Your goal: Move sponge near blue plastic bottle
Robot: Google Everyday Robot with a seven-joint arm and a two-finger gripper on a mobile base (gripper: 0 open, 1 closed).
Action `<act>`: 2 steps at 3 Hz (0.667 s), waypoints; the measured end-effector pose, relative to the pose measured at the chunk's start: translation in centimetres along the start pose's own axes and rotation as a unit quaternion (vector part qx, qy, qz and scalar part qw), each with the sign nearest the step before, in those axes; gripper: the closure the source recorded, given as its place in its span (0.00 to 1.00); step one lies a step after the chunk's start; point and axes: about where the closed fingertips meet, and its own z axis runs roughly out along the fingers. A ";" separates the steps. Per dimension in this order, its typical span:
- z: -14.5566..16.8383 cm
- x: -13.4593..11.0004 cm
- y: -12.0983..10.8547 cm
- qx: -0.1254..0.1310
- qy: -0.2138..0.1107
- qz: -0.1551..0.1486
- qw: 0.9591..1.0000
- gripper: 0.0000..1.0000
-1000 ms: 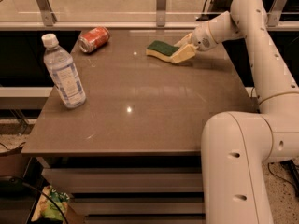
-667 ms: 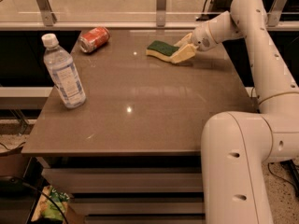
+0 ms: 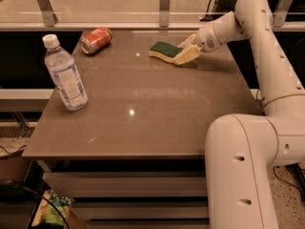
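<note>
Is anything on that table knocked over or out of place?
Only the red can, lying on its side at the back; no spill visible. The bottle stands upright, and the gripper is at the sponge.

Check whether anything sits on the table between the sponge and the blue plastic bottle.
Nothing visible does. Bare table runs from the sponge to the blue plastic bottle. The red can lies on its side nearer the far edge, off that line. The gripper is at the sponge's end away from the bottle.

Red soda can (image 3: 96, 40) lying at 11 o'clock on brown table (image 3: 143, 128), green packet (image 3: 50, 213) on floor at 7 o'clock
</note>
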 end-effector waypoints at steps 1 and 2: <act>-2.2 -1.3 0.6 0.007 0.020 -0.003 1.000 1.00; -4.5 -2.8 0.8 0.026 0.041 -0.008 0.999 1.00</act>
